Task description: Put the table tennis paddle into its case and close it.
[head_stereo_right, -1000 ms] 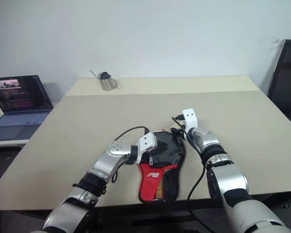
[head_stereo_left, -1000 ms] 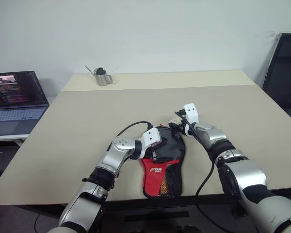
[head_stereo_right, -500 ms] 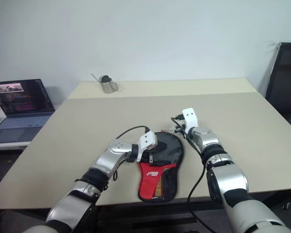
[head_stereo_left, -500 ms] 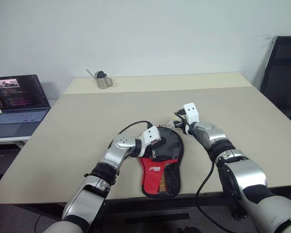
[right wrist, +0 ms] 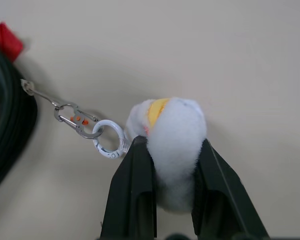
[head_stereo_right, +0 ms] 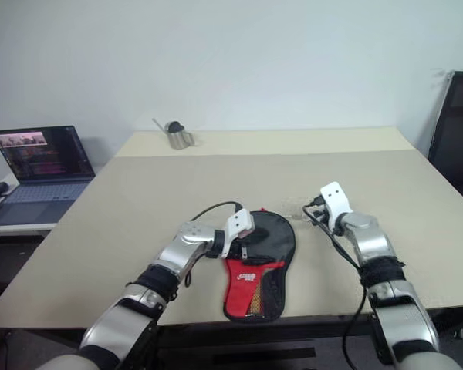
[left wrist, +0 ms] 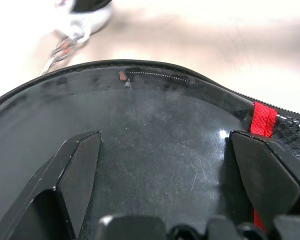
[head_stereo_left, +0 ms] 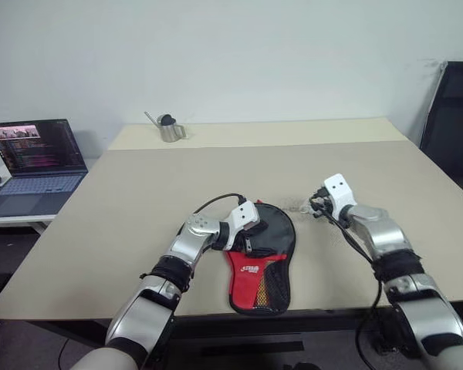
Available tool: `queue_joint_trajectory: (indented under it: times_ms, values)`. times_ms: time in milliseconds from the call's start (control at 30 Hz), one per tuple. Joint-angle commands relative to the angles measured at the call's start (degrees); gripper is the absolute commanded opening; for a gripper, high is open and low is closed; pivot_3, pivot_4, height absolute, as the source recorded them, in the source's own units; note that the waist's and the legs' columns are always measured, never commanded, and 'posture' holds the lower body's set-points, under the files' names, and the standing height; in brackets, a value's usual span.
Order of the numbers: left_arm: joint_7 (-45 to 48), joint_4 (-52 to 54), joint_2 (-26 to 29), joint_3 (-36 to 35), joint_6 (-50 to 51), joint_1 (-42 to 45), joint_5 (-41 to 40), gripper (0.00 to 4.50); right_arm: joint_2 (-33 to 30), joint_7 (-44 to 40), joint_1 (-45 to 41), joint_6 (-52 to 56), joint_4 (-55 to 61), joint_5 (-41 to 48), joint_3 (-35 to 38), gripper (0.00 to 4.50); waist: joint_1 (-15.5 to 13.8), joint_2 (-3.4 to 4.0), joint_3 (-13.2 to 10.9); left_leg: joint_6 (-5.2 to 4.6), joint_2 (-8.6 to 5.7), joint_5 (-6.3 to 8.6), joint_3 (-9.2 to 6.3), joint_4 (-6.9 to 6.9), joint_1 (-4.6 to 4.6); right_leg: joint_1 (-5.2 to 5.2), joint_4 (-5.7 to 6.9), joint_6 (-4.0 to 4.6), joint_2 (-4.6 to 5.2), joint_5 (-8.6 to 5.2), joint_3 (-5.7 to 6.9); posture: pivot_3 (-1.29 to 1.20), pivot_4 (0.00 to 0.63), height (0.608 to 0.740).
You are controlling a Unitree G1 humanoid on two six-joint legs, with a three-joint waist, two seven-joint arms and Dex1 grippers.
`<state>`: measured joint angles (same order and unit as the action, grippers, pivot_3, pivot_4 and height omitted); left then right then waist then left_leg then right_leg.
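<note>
The case (head_stereo_left: 262, 258) lies flat near the table's front edge, with its round black part away from me and its red part with the mesh pocket toward me. My left gripper (left wrist: 165, 145) is open, and its fingers (left wrist: 82, 165) rest on the shiny black part of the case. To the right of the case, my right gripper (right wrist: 172, 145) is shut on a white fluffy pompom (right wrist: 176, 127). A ring (right wrist: 109, 139) and a small clasp link the pompom to the case's edge. The table tennis paddle is hidden.
A small metal can (head_stereo_left: 167, 128) stands at the far left of the beige table (head_stereo_left: 177, 177). An open laptop (head_stereo_left: 35, 154) sits on a lower surface to the left. A black chair (head_stereo_left: 455, 116) stands at the right.
My right gripper has shut and moved right, away from the case's top edge, with the pompom in it. The left gripper has stayed on the case. The camera has shifted slightly.
</note>
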<state>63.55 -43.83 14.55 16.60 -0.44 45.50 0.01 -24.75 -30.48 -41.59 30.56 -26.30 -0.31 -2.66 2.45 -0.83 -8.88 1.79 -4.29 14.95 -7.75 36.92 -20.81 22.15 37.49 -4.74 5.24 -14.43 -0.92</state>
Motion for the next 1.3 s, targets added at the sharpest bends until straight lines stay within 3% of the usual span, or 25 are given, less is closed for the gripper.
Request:
queue_joint_trajectory:
  times_ms: [33,433,933,1300]
  values:
    - [1.3,-5.2,0.1,4.2,1.9,-3.6,4.4,4.5,-3.5,-2.8,2.9,6.1,11.9,1.3,0.6,0.44,-0.2,0.01,0.0,0.0,0.01,0.0,0.01,0.0,0.0,-0.01,-0.03,0.0,0.0,0.0,0.0,0.0,0.15,0.74]
    - [1.4,-5.6,-0.9,4.4,2.1,-3.3,4.8,4.5,-16.4,-13.6,17.7,25.9,45.9,12.5,1.7,0.44,-1.0,-0.03,0.1,-0.2,0.01,0.23,-0.02,-0.04,-0.1,-0.2,-0.61,-0.19,0.06,-0.09,0.1,0.0,0.15,0.74]
    - [1.7,-6.1,-2.6,5.2,1.6,-2.4,5.5,4.5,-28.1,-18.2,33.3,32.4,63.0,23.7,8.4,0.42,-2.3,-0.15,0.0,-0.33,0.04,0.4,-0.01,-0.01,-0.1,-0.36,-0.74,-0.43,0.27,-0.25,0.15,0.0,0.15,0.74]
    - [1.5,-6.8,-4.2,6.2,0.8,-1.4,5.7,4.5,-30.5,-19.3,45.8,35.5,75.3,33.8,13.3,0.42,-3.8,-0.19,0.0,-0.63,-0.02,0.77,-0.03,-0.01,-0.16,-0.65,-1.28,-0.71,0.58,-0.45,0.33,0.0,0.15,0.74]
